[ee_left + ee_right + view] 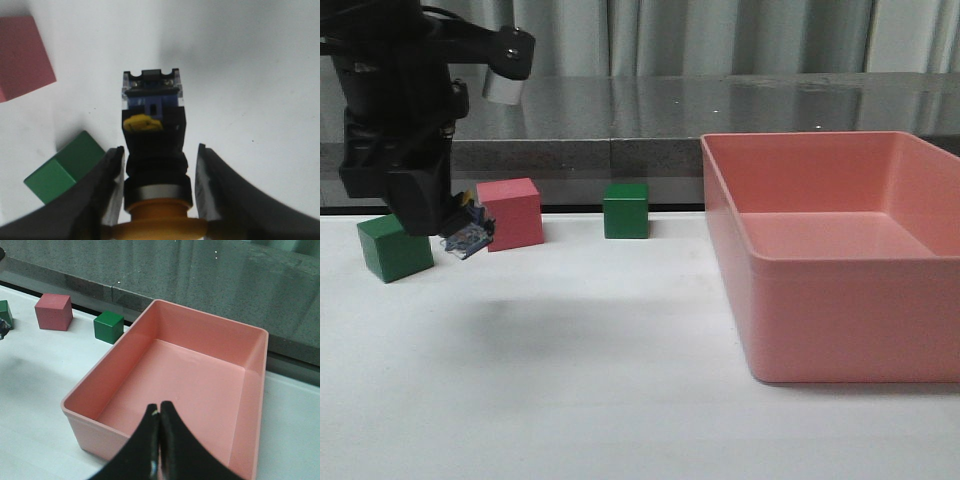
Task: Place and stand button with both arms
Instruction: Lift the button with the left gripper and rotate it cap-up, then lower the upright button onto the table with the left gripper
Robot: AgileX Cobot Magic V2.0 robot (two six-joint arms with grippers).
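Observation:
The button (468,236) hangs tilted above the white table at the far left, just in front of the pink cube (510,213). My left gripper (460,228) is shut on it. In the left wrist view the two black fingers grip the yellow cap at the lower edge. The button's black body and blue-clear base block (152,95) point away from the gripper (159,150). My right gripper (160,407) is shut with nothing in it and hovers over the pink bin (95,440). It does not show in the front view.
A green cube (394,247) sits just left of the held button, and a second green cube (625,210) stands further right at the back. The large pink bin (840,330) fills the table's right side. A dark counter runs behind the table.

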